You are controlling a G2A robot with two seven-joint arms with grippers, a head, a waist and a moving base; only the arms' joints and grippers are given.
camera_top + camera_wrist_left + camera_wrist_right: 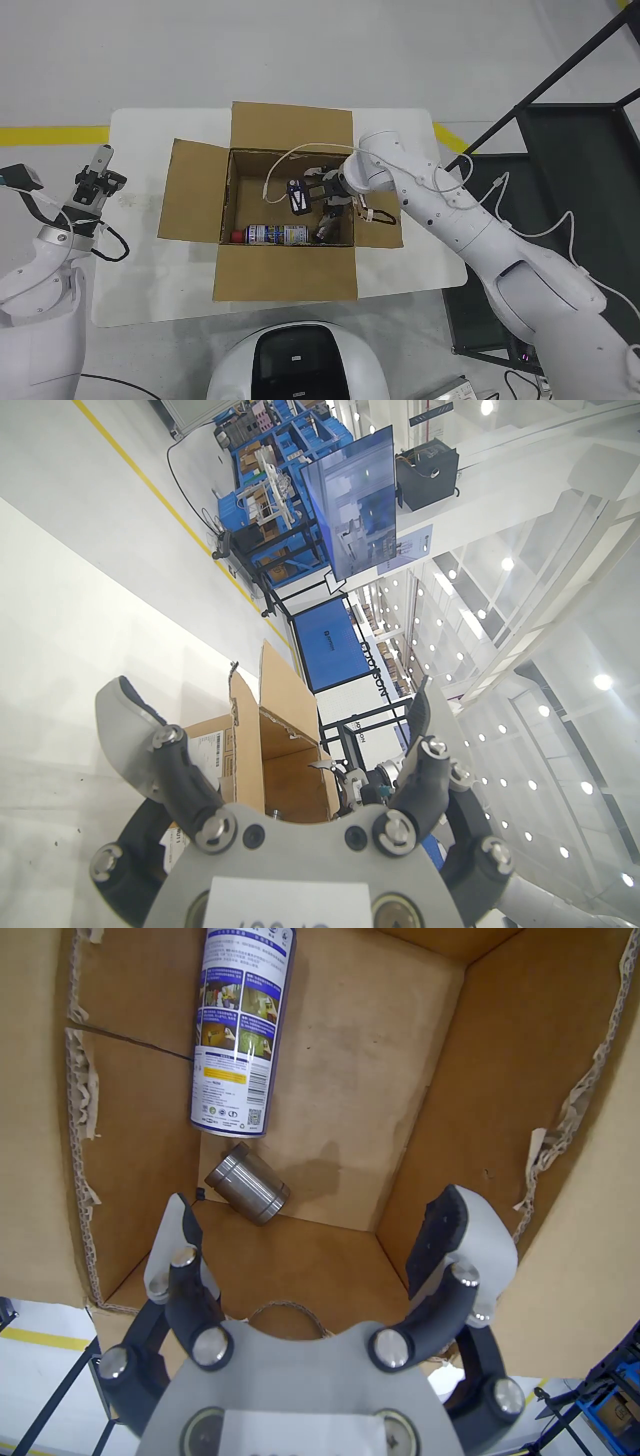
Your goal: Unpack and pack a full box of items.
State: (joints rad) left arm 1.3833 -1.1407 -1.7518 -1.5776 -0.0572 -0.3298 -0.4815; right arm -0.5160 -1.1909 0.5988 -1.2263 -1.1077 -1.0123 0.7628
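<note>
An open cardboard box (194, 190) stands on the white table (150, 280) with its flaps folded out. On its floor lie a white-and-blue spray can (270, 234) (235, 1038) and, just off the can's base, a short metal cylinder (324, 234) (248, 1190). My right gripper (333, 208) (310, 1213) hangs inside the box, open and holding nothing, a little above and short of the cylinder. My left gripper (100, 160) (272, 700) is open and holding nothing near the table's left edge, well clear of the box (285, 740).
Torn paper tape lines the box walls (500, 1078). A black metal rack (570, 130) stands close to the table's right side. Bare tabletop lies left of the box flaps and along the front edge.
</note>
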